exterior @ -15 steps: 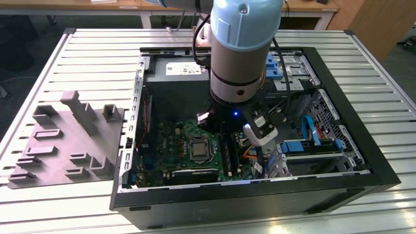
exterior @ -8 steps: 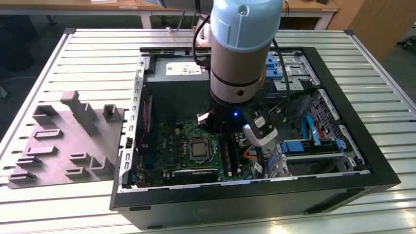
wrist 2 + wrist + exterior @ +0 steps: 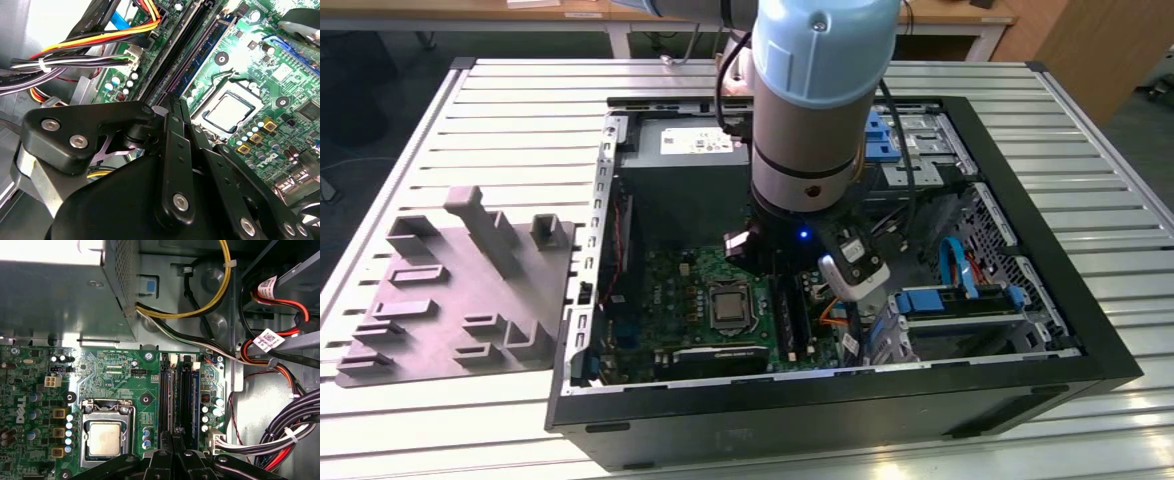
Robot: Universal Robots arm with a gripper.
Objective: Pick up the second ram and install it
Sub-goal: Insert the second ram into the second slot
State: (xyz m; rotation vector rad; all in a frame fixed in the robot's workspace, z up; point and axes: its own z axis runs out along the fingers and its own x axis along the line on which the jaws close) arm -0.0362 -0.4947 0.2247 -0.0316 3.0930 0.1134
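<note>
The second ram [image 3: 210,45], a thin blue stick seen on edge, stands along the black slot row nearest the processor and runs straight out from my fingertips. Its other face shows as a pale strip on the second ram [image 3: 168,390] in the first wrist view. My gripper [image 3: 173,100] is shut on its middle, and the gripper [image 3: 173,436] sits low over the green circuit board [image 3: 110,370]. In the exterior view the arm's wrist [image 3: 807,150] reaches down into the open computer case [image 3: 1041,370], covering the far part of the slots.
Another blue stick [image 3: 196,390] stands two rows over. The processor socket [image 3: 104,438] is beside the slots, and the grey power box [image 3: 60,295] lies past the slots' far end. Cable bundles [image 3: 280,435] crowd the far side. A grey moulded tray [image 3: 454,290] lies outside the case.
</note>
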